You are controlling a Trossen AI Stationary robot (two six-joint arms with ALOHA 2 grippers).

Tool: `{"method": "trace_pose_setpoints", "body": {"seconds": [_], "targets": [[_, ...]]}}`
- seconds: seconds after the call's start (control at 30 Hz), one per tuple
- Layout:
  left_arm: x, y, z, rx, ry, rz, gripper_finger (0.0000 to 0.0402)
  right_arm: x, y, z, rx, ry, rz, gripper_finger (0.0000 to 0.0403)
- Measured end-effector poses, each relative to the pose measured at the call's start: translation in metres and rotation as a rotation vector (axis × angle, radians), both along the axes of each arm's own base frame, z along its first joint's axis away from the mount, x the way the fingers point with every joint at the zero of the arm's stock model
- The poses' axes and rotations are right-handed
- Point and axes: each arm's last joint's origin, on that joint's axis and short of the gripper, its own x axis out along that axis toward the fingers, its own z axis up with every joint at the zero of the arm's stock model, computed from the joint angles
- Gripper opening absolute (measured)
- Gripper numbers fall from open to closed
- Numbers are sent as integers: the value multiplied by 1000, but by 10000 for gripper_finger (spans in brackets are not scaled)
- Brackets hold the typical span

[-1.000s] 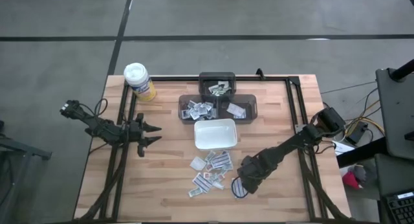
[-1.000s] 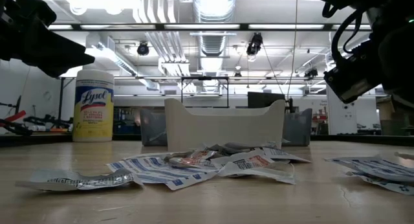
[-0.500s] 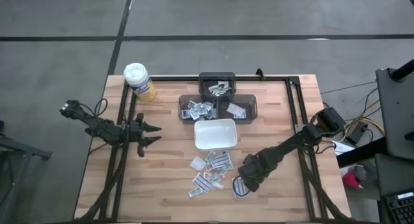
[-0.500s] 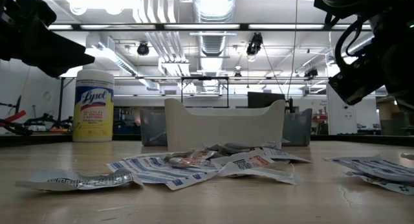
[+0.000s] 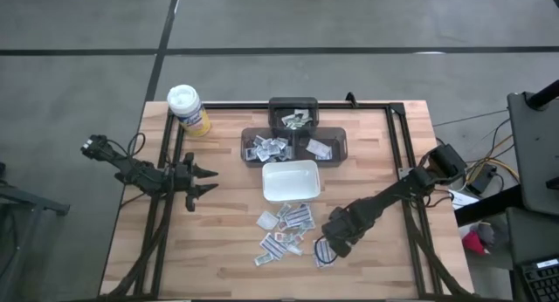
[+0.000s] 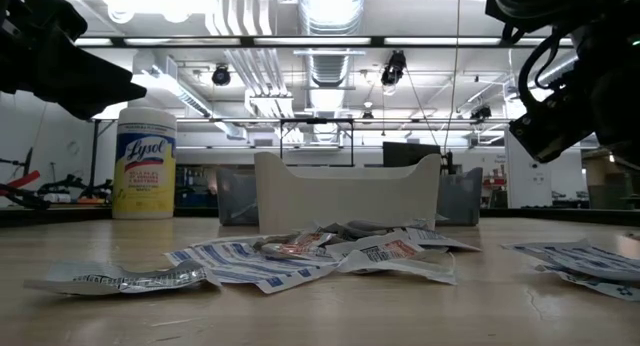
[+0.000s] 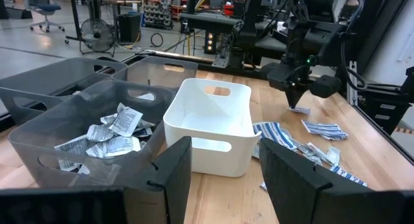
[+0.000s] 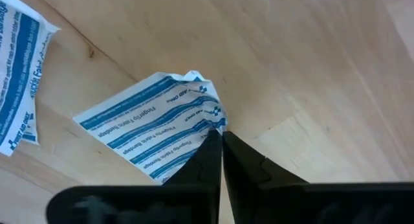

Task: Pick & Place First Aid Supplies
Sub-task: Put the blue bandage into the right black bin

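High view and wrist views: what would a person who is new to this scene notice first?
Probably the right gripper, shut on the edge of a blue-striped bandage packet at the table's near right. Beside it lies the loose pile of packets, just in front of the empty white dish. The left gripper waits open at the left.
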Motion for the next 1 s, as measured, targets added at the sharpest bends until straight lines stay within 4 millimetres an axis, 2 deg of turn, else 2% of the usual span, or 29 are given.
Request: {"method": "trace_pose_setpoints", "body": {"seconds": [0.2, 0.47, 0.63, 0.77, 1.0], "targets": [[0, 0, 0, 0, 0, 0, 177, -3, -1, 11, 40, -30, 48, 8], [0, 0, 0, 0, 0, 0, 177, -9, -5, 53, 123, -221, 161, 8], [0, 0, 0, 0, 0, -1, 177, -9, -6, 78, 141, -430, 257, 8], [0, 0, 0, -1, -1, -1, 177, -4, -8, 96, 63, -641, 290, 8], [0, 0, 0, -1, -2, -1, 177, 9, -14, 116, -256, -948, 219, 8]]}}
